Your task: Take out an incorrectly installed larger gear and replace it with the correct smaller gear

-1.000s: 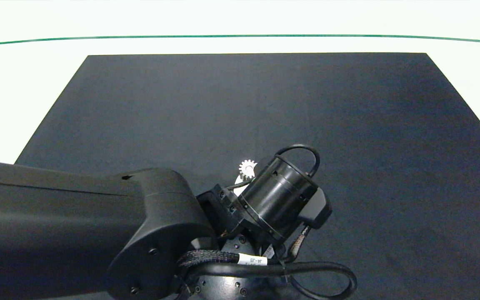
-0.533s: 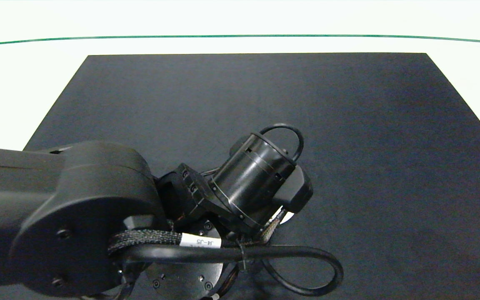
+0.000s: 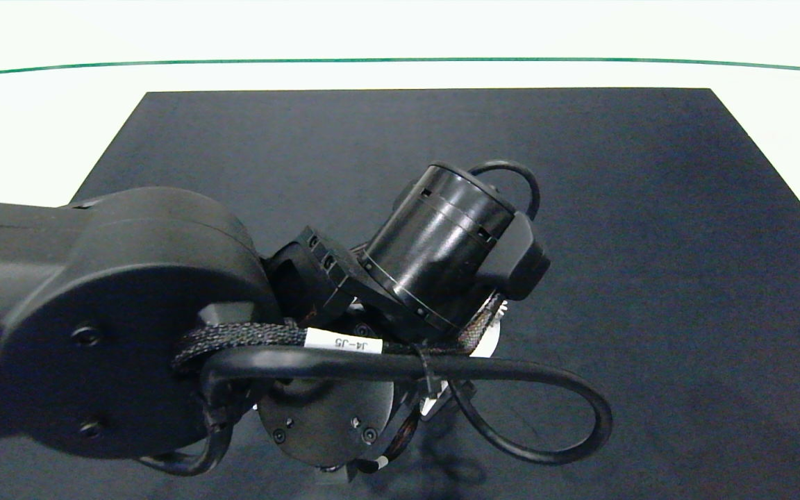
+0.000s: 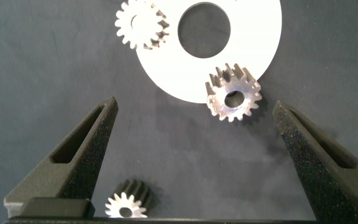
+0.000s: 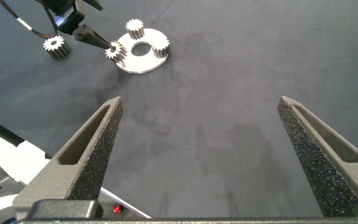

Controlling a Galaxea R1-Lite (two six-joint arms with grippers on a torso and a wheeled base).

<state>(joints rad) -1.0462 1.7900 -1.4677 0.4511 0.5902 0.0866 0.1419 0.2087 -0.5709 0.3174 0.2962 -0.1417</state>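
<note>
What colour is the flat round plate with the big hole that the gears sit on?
White. The flat round plate shows best in the left wrist view, against the dark mat.

A white table [image 3: 18, 139] fills the head view, crossed near the top of the frame by a thin green line [image 3: 400, 60]. A large dark mat [image 3: 650, 243] lies flat on it. On the mat rest a white disc [image 4: 253, 43] with a round centre hole and a loose small gear [image 4: 128, 204] apart from it
</note>
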